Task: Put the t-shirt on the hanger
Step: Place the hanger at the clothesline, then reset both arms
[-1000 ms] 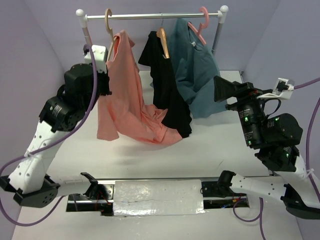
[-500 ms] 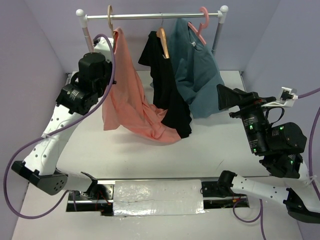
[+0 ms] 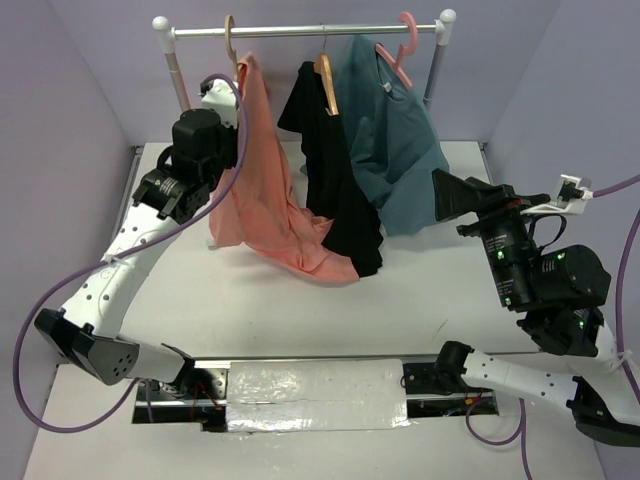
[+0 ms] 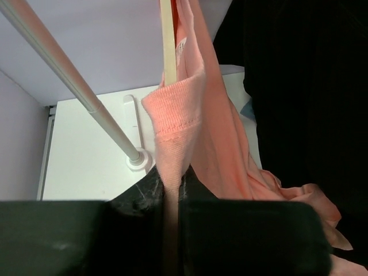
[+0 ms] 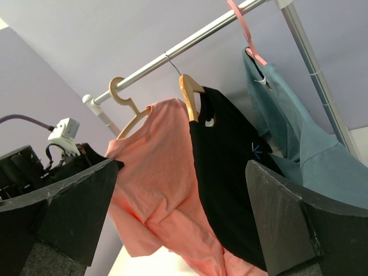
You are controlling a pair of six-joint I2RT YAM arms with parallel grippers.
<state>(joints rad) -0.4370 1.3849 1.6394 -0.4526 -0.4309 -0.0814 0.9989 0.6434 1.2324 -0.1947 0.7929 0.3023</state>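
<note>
The salmon-pink cloth t-shirt (image 3: 262,190) is hanging over the pale beige thin hanger (image 3: 229,32). The hanger's hook is sitting on the silver metal rail (image 3: 290,31), which is running along the far edge of the white worktop (image 3: 420,290); the hook is sitting towards the far left corner. The t-shirt's lower part is draping towards the worktop's middle and bunching against the black shirt (image 3: 335,170) beside it. The left end effector (image 4: 171,227) is pinching narrowly on a fold of the t-shirt at the hanger's left shoulder. The right end effector (image 3: 441,196) is hovering near the right edge with its fingers spread wide, holding nothing and facing the teal-blue shirt (image 3: 400,140)
</note>
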